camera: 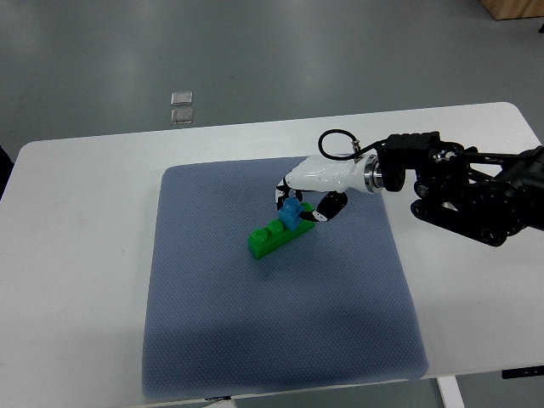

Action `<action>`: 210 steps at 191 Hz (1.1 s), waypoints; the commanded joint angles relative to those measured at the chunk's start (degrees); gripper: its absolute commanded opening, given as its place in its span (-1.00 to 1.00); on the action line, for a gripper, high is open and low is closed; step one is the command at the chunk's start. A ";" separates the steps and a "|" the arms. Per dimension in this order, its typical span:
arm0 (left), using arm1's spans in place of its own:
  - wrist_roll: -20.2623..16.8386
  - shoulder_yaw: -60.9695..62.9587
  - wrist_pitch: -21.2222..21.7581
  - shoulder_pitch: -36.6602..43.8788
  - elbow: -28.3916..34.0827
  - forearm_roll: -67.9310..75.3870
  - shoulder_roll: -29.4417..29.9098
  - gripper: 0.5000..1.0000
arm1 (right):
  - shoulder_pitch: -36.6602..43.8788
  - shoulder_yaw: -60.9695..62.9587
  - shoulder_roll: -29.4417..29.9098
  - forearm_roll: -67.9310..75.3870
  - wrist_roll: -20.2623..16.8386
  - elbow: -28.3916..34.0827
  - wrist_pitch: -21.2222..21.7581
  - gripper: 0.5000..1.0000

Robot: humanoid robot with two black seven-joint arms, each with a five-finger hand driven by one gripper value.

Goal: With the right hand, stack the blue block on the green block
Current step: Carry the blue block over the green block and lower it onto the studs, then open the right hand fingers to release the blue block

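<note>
A green block (pixel 270 239) lies on the blue-grey mat (pixel 280 340) near the mat's middle, slanted from lower left to upper right. A small blue block (pixel 292 212) sits on it, just short of its upper right end. My right hand (pixel 299 204), white with black finger joints, comes in from the right and has its fingers curled around the blue block from above and from the right. The part of the blue block under the fingers is hidden. My left arm does not show.
The mat lies on a white table (pixel 76 255). The black forearm and cable (pixel 459 191) stretch over the table's right side. Two small clear squares (pixel 182 106) lie on the grey floor beyond the table's far edge.
</note>
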 commanded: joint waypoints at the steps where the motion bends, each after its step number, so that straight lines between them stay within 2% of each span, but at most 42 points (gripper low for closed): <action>1: 0.00 0.00 0.00 0.00 0.02 0.00 0.00 1.00 | -0.27 -0.19 0.03 -0.11 -0.02 0.00 -0.02 -0.73; 36: 0.00 0.00 0.00 0.00 -0.06 0.00 0.00 1.00 | -0.36 -0.72 0.03 -0.11 -0.11 -0.09 -0.98 -0.72; 45: 0.00 0.00 0.00 0.00 -0.06 0.00 0.00 1.00 | -0.18 -0.63 0.03 0.07 -0.11 -0.09 -1.07 -0.62; 54: 0.00 0.00 0.00 0.00 -0.06 0.00 0.00 1.00 | -0.18 -0.63 0.03 0.07 -0.11 -0.09 -1.07 -0.62; 55: 0.00 0.00 0.00 0.00 -0.06 0.00 0.00 1.00 | -0.01 -0.63 -0.06 0.42 -0.11 -0.09 -1.07 -0.53; 57: 0.00 0.00 0.00 0.00 -0.06 0.00 0.00 1.00 | -0.01 -0.54 -0.06 0.60 -0.11 -0.09 -1.07 -0.47; 67: 0.00 0.00 0.00 0.00 0.02 0.00 0.00 1.00 | 0.08 -0.37 -0.15 0.86 -0.20 -0.09 -1.07 -0.26; 94: 0.00 0.00 0.00 0.00 -0.06 0.00 0.00 1.00 | 0.43 0.16 -0.23 1.39 -0.20 -0.09 -0.90 -0.01; 123: 0.00 0.00 0.00 0.00 -0.06 0.00 0.00 1.00 | 0.52 0.16 -0.41 1.39 -0.11 -0.09 -0.55 0.02; 155: 0.00 0.00 0.00 0.00 0.03 0.00 0.00 1.00 | 0.87 0.25 -0.76 2.36 0.06 0.09 -0.11 0.19; 172: 0.00 0.00 0.00 0.00 -0.06 0.00 0.00 1.00 | 2.28 0.42 -1.46 5.52 0.06 1.40 2.70 0.41; 185: 0.00 0.00 0.00 0.00 -0.06 0.00 0.00 1.00 | 2.80 0.86 -2.17 9.47 -0.02 2.20 5.61 0.46; 192: 0.00 0.00 0.00 0.00 0.02 0.00 0.00 1.00 | 3.24 2.09 -2.52 12.63 -0.29 2.28 7.45 0.64; 200: 0.00 0.00 0.00 0.00 0.03 0.00 0.00 1.00 | 3.33 3.58 -2.69 15.71 -0.55 2.28 9.38 0.66; 208: 0.00 0.00 0.00 0.00 0.03 0.00 0.00 1.00 | 3.33 3.59 -2.69 15.72 -0.55 2.28 9.39 0.66; 209: 0.00 0.00 0.00 0.00 -0.06 0.00 0.00 1.00 | 3.24 4.72 -2.69 18.85 -0.55 2.11 11.13 0.67; 210: 0.00 0.00 0.00 0.00 -0.06 0.00 0.00 1.00 | 3.24 4.73 -2.69 18.88 -0.55 2.11 11.14 0.67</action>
